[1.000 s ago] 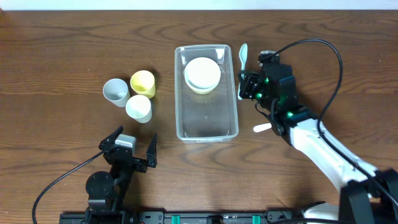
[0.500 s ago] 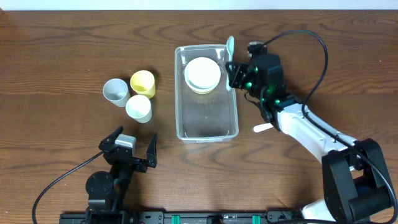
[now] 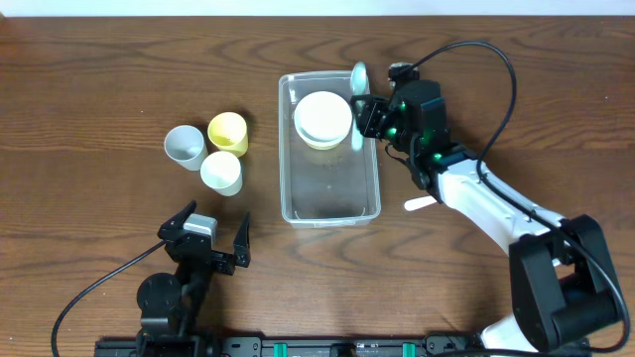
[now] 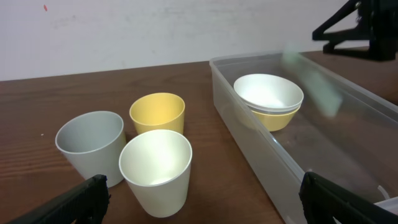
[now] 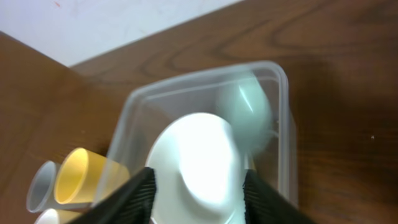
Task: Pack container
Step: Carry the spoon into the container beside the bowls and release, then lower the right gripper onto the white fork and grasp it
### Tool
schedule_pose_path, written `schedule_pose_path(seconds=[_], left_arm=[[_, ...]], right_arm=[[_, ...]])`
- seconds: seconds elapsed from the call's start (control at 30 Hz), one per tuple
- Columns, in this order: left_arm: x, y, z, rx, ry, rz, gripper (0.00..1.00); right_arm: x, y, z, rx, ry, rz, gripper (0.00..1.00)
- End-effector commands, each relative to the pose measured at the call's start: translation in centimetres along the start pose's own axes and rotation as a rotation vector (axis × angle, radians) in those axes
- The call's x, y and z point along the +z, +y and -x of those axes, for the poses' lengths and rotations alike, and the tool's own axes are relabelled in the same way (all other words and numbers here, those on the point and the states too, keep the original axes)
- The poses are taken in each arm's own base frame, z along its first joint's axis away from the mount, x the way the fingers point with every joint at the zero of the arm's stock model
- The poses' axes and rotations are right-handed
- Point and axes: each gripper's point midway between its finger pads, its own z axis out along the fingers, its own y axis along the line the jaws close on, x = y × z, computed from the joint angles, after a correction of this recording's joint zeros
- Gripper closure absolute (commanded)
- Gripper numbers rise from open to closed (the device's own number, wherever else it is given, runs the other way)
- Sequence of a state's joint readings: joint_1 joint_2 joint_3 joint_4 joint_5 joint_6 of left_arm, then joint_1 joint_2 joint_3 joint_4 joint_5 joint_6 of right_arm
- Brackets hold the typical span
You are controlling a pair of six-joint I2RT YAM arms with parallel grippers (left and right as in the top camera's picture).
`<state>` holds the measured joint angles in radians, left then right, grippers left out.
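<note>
The clear container stands mid-table, with stacked white and yellow bowls at its far end. My right gripper is open over the container's far right rim. A pale green spoon falls, blurred, along the inside of that wall, free of the fingers. In the right wrist view the spoon shows beyond the bowls, inside the container. In the left wrist view the container and the blurred spoon show at right. My left gripper is open and empty near the front edge.
Three cups stand left of the container: grey, yellow and white. They also show in the left wrist view, grey, yellow, white. A white utensil lies on the table right of the container, partly under my right arm.
My right gripper carried the green spoon leftward from beside the container to over its far right rim, then opened. The spoon is now loose inside the wall. The left arm has not moved.
</note>
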<state>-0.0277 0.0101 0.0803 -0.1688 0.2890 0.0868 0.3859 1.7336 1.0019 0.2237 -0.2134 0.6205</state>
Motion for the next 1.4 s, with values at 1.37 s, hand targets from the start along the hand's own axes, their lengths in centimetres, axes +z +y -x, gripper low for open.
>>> schedule_pose_path(seconds=[1.37], left_arm=[[0.1, -0.1, -1.3, 0.004, 0.035, -0.007, 0.02]], right_arm=[[-16.8, -11.6, -5.2, 0.409, 0.354, -0.729, 0.14]])
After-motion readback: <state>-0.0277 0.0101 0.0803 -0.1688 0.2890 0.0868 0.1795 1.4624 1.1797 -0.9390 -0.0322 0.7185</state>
